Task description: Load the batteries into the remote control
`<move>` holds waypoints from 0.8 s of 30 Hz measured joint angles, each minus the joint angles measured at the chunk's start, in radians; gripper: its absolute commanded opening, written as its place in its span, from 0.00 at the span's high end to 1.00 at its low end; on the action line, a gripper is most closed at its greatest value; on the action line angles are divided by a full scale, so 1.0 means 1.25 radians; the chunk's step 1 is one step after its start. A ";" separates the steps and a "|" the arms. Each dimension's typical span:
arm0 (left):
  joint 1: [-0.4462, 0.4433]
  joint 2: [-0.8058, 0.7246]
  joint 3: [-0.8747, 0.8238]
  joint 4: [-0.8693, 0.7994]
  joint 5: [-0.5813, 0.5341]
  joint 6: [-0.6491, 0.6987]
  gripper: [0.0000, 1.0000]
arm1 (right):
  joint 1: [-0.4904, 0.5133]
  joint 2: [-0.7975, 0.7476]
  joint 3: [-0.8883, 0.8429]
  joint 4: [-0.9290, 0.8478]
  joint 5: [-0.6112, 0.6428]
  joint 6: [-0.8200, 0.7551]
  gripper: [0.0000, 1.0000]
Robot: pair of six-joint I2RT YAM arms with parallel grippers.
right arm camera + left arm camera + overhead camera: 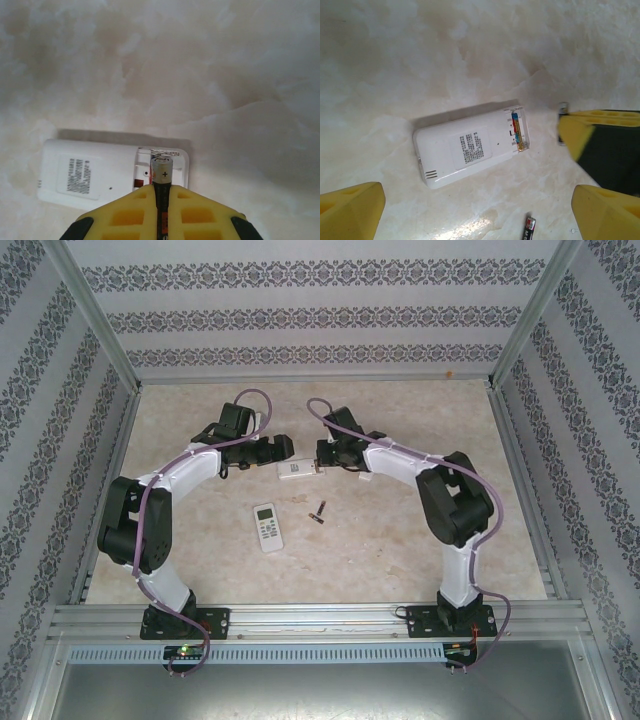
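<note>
One slim copper-dark battery (516, 131) is seen seated in white plastic remote (465, 150); second battery (162, 175), not yet inserted, is pinched by right gripper (161, 207); left gripper (480, 207) is spread

I was working in a robot test booth, not a lived-in room: bare aluminium posts (93, 315) framed panels of striped patterned wallpaper (310, 315) around a marble-look tabletop (400, 540). The arm bases (185, 621) were bolted to a slotted aluminium rail (320, 616) at its near edge.
</note>
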 measured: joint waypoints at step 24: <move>0.000 0.000 0.000 0.009 0.002 -0.001 0.04 | 0.009 0.092 0.040 0.010 0.013 0.013 0.88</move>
